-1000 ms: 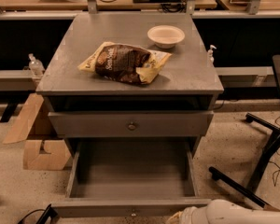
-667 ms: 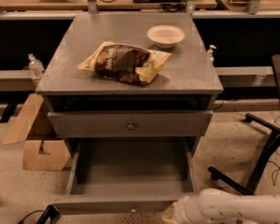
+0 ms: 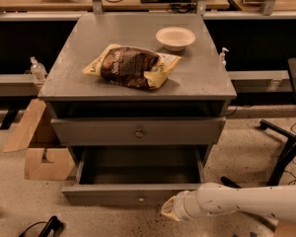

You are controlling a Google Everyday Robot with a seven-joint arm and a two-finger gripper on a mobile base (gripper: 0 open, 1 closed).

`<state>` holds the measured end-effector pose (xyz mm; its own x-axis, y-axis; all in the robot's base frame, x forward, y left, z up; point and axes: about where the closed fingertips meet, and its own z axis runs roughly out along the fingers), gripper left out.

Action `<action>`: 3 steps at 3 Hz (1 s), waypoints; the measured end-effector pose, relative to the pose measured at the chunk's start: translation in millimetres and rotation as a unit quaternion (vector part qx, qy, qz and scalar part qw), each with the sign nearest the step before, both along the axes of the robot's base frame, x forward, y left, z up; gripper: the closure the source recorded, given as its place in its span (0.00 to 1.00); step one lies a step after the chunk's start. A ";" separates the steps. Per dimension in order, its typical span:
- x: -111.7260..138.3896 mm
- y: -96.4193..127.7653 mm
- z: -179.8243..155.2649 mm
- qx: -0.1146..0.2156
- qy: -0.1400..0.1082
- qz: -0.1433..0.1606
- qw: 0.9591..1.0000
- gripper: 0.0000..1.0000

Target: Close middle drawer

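Hand (image 3: 170, 210) on the white arm (image 3: 237, 201), low at bottom right, just beside the front-right corner of the middle drawer (image 3: 133, 194). Can't tell if it's touching, but it's pressed together.

Middle drawer is pulled well out of the cabinet. Box body is exposed, nothing visible inside, small knob centred on the low front.

Progress, my read: approach roughly done, push under way, so only part of the travel is left.

Above it, the taller drawer front (image 3: 138, 131) with the larger knob sits shut. Tabletop (image 3: 89, 58) carries a chip bag (image 3: 130, 67) and a bowl (image 3: 175, 37). Cardboard box (image 3: 44, 163) on the floor to the left, office chair (image 3: 286, 154) to the right.
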<state>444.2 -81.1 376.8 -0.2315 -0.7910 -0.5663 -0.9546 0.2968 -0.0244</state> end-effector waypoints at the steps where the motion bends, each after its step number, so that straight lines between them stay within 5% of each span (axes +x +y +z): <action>1: 0.1 0.0 -0.1 0.000 0.000 0.000 1.000 1.00; 2: 36.2 1.2 -12.1 -0.002 -0.016 0.003 1.000 1.00; 3: 41.1 1.9 -12.1 -0.004 -0.020 0.003 1.000 1.00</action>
